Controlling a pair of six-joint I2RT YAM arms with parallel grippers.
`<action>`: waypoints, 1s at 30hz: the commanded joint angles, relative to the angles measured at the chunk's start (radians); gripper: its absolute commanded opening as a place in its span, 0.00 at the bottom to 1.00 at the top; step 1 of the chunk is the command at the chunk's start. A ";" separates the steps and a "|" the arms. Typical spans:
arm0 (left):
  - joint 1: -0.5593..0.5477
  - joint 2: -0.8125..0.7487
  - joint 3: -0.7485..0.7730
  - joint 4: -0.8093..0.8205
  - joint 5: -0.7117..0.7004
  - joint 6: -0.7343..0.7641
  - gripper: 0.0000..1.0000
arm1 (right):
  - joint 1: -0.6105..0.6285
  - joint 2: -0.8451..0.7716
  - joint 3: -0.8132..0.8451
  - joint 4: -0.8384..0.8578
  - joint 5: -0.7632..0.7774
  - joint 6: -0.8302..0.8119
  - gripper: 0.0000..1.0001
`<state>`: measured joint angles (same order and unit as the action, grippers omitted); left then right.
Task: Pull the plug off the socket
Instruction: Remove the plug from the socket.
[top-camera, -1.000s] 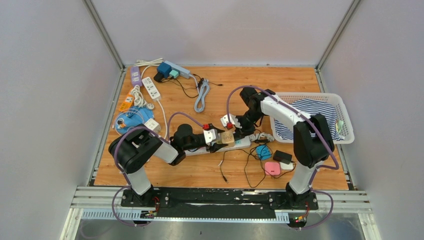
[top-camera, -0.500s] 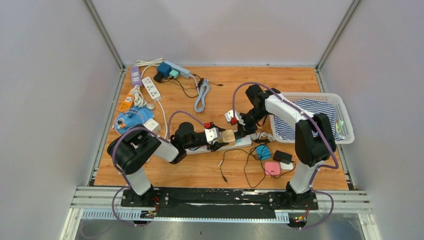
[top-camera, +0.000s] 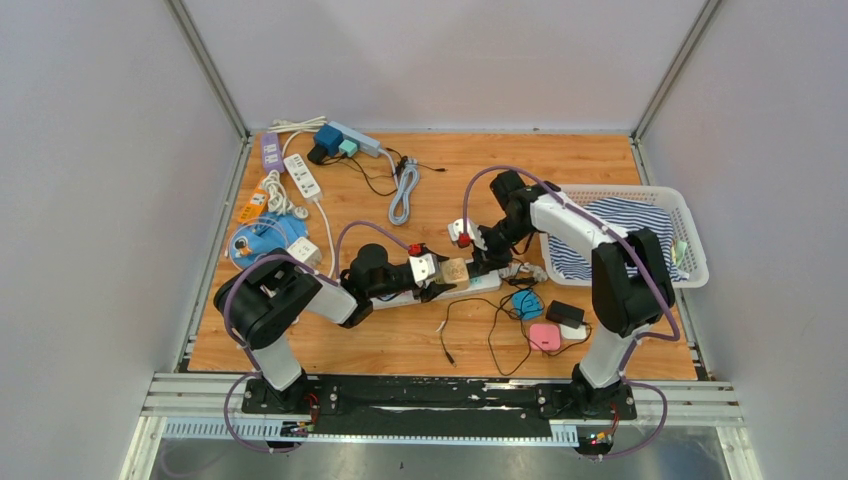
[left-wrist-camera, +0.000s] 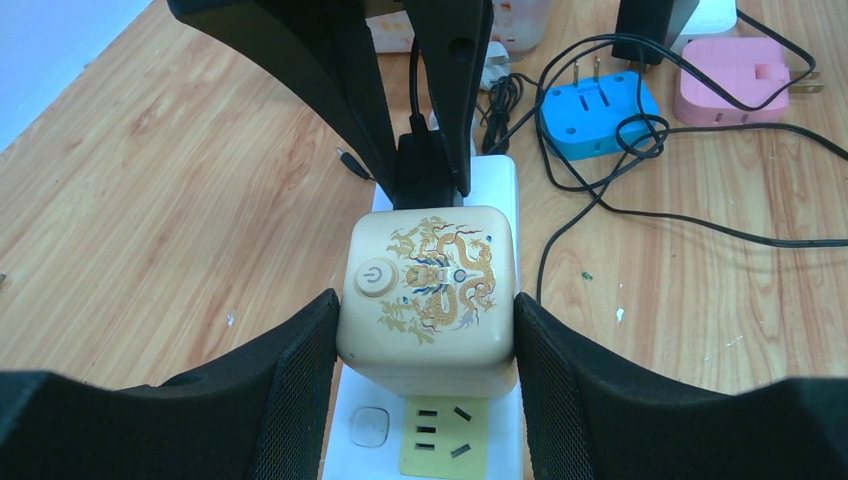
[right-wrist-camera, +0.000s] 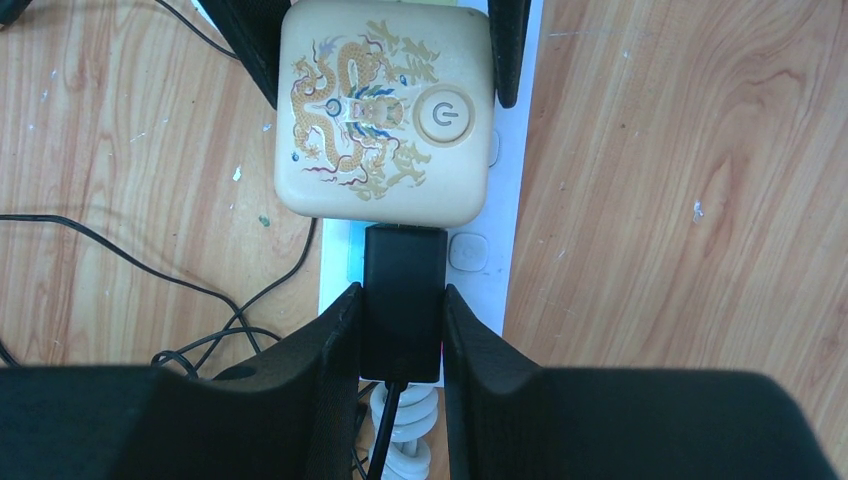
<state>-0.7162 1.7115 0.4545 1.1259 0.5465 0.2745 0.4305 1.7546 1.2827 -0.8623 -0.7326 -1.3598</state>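
The left gripper (left-wrist-camera: 425, 318) comes in from the left of the cube socket (top-camera: 455, 270). Its pads press against two opposite sides of the cream, dragon-printed block, so it is pinching the cube. The cube sits on a white power strip (right-wrist-camera: 512, 200), which runs out from under it on both sides.

The black plug (right-wrist-camera: 403, 262) is hard against the cube's right face. Its cable leads straight away from the cube, so it is most likely seated in a socket on that side. The right gripper (right-wrist-camera: 403, 305) is pressed together on the plug, one finger on each flank, with its tips just short of the cube.

Over the last second the jaws on both sides have not altered. The right arm's elbow has drifted a little to the right, away from the cube, and its wrist has shifted slightly with it. The plug has not followed: neither wrist view shows a gap between it and the cube.

So both holds look settled and the pull is at most beginning. The plug is still in. The next move needs a straight draw away from the cube while the left side holds it steady. The likely fault is the cube and strip sliding along with the plug.

Right of the cube and nearer the arms, a blue charger (left-wrist-camera: 595, 115) and a pink charger (left-wrist-camera: 735, 85) lie loose among black cables.
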 joint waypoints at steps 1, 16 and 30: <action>0.047 0.009 0.003 -0.073 -0.162 0.013 0.00 | 0.043 -0.053 -0.034 -0.074 -0.002 0.073 0.00; 0.058 0.015 -0.005 -0.024 -0.147 -0.021 0.00 | 0.035 -0.127 -0.133 0.075 0.070 0.087 0.00; 0.058 0.027 0.019 -0.067 -0.138 -0.012 0.00 | -0.029 -0.129 -0.129 -0.006 -0.005 0.000 0.00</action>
<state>-0.7044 1.7184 0.4751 1.1130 0.5274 0.2504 0.4335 1.6661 1.1690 -0.6769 -0.6735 -1.2591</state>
